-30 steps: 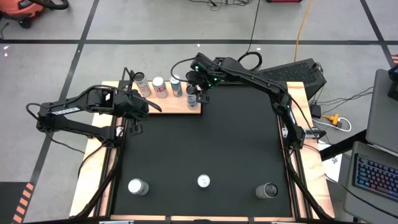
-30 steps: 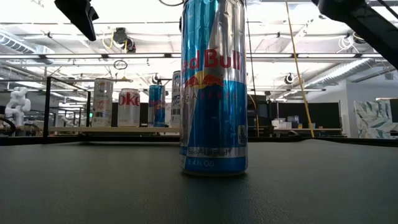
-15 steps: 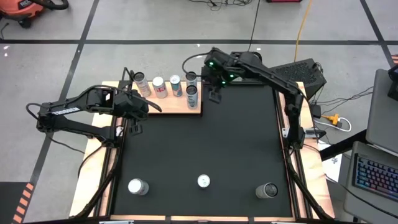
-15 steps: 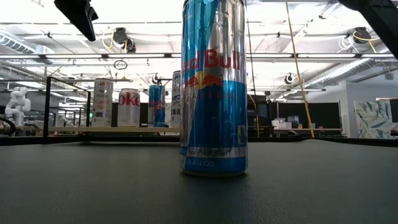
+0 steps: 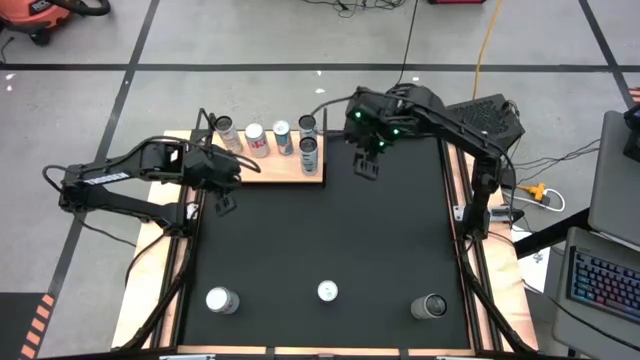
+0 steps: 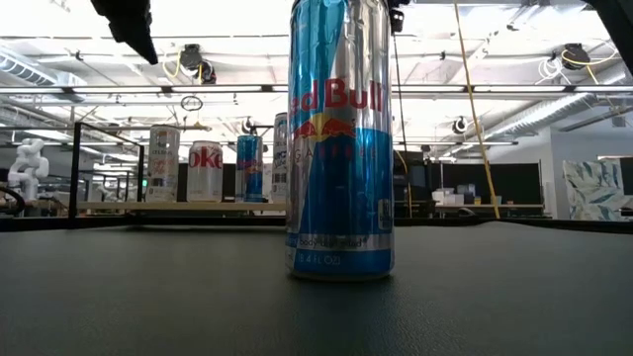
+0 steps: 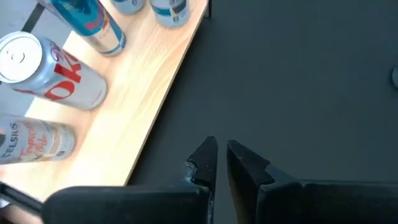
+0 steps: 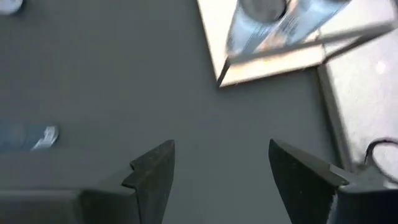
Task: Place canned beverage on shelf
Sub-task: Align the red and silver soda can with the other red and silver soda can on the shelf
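The shelf [image 5: 262,160] is seen at the far left part of the table, a light-wood board set against the edge of the black mat [image 5: 330,240], and five cans are stood on it: a Celsius can [image 5: 228,133], a Coke can [image 5: 256,139], a blue can [image 5: 283,137], and two more at the board's right end, one [image 5: 308,126] behind the other [image 5: 309,154]. The right gripper [image 5: 366,166] is held over the mat just to the right of the shelf's right end, apart from the nearest can and with nothing between its fingers; in the right wrist view its fingers [image 8: 155,174] are spread wide, with bare mat seen between them and the shelf corner with two cans beyond. The left gripper [image 5: 224,203] is held well above the mat just in front of the shelf's left part, near the Celsius can but clear of it; in the left wrist view its fingers [image 7: 205,158] are drawn almost together with only a thin slit between, and nothing is held. Three further cans are stood along the near edge of the mat, well apart from both grippers: one at the left [image 5: 220,300], a Red Bull can [image 5: 328,292] in the middle, which fills the low view, and one at the right [image 5: 432,306].
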